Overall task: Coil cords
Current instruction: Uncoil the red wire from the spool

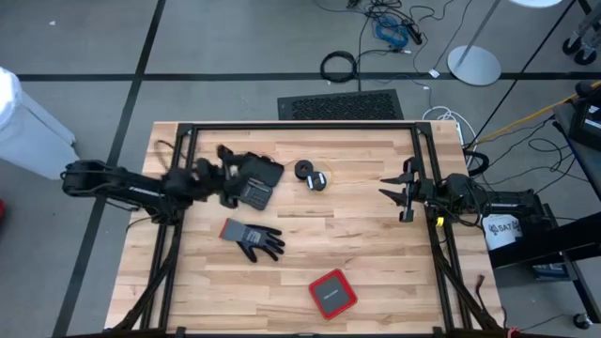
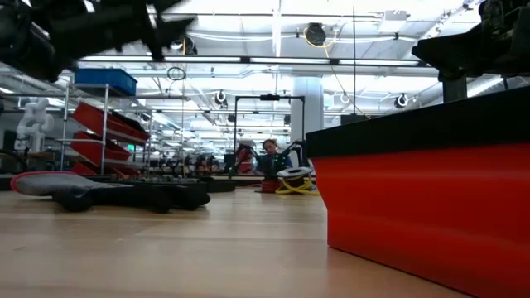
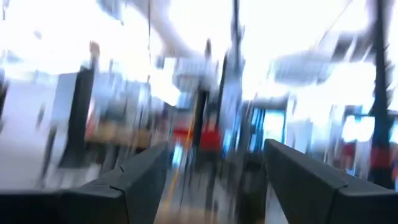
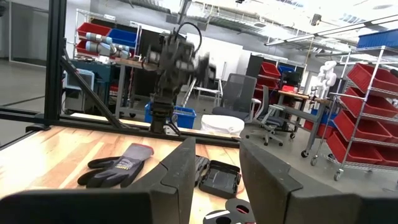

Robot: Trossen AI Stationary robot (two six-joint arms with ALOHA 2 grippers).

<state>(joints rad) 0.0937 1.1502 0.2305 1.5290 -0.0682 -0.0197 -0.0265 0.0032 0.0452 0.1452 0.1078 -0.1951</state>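
Two small cord bundles lie on the table at mid-far: both black, side by side. From above they show as a dark little heap (image 1: 313, 176). My left gripper (image 1: 228, 176) hovers, blurred, above the table's left part, over a black flat case (image 1: 260, 183). It is open, with nothing between its fingers (image 3: 214, 180). At the table's right edge my right gripper (image 1: 394, 192) is held level and points toward the table's left. It is open too (image 4: 217, 146). Both stand well apart from the cords.
A grey and black glove (image 1: 254, 239) lies flat on the left half, nearer than the case. A red box with a black lid (image 1: 331, 293) sits near the front edge. A black frame (image 1: 300, 126) borders the table. Bare wood lies between the cords and my right gripper.
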